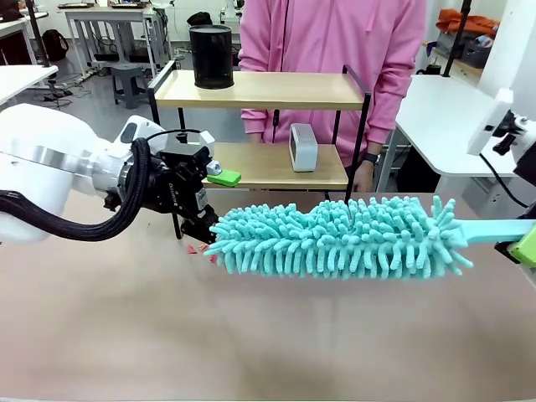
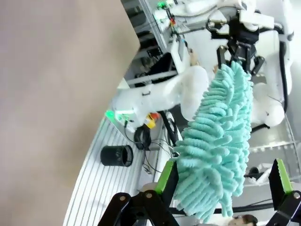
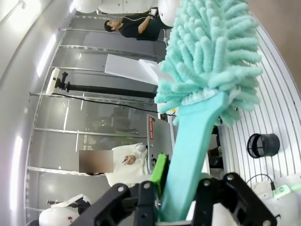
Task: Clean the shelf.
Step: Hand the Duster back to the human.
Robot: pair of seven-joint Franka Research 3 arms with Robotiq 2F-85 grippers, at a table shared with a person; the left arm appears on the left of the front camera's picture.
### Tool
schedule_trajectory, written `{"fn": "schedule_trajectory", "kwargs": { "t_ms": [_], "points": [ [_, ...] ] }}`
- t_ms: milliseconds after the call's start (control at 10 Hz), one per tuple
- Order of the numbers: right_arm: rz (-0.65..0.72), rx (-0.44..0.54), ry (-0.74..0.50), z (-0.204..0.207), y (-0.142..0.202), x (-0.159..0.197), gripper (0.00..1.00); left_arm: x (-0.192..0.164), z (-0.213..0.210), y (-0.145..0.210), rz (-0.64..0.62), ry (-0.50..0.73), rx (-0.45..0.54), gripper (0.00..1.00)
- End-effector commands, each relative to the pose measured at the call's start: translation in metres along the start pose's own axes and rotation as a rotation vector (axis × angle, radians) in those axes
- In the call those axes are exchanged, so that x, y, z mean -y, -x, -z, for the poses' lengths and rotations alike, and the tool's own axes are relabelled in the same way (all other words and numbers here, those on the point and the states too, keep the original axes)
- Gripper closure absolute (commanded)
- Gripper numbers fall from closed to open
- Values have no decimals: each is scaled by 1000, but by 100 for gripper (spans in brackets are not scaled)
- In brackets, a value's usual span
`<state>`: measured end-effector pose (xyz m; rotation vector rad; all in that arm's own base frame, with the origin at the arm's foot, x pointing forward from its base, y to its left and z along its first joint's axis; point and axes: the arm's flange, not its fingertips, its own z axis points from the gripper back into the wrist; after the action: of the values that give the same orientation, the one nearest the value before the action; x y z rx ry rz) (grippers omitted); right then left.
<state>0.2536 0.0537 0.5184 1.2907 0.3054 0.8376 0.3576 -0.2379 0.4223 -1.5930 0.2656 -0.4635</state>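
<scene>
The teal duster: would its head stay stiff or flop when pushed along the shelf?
The duster probably has a firm core: gripped at its handle, it reaches out level. Its fluffy strands look soft and should squash easily. Likely light.

You are in a robotics lab, white work tables (image 1: pixel 444 117) to left and right, metal-framed benches (image 1: pixel 109 21) at the back, a grey stool (image 1: pixel 127 77), a backpack (image 1: pixel 53 42) on the floor

Two-tier wooden shelf (image 1: pixel 276 89), upright
</scene>
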Motion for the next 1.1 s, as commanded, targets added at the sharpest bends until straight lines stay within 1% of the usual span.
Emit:
{"fn": "schedule_trajectory", "kwargs": {
  "t_ms": [0,200,600,1000],
  "points": [
    [-49,-33,-14,-5,-9,-6,89,0,9,-9,-56,86,-153,0],
    [-63,-49,-38,-2,-11,-7,89,-5,21,-12,-68,113,-236,0],
    [-85,-83,-73,4,-16,-10,89,-23,38,-14,-74,22,-297,0],
    [-80,-95,-85,6,-21,-5,89,-14,43,-7,-76,110,-304,0]
  ]
}}
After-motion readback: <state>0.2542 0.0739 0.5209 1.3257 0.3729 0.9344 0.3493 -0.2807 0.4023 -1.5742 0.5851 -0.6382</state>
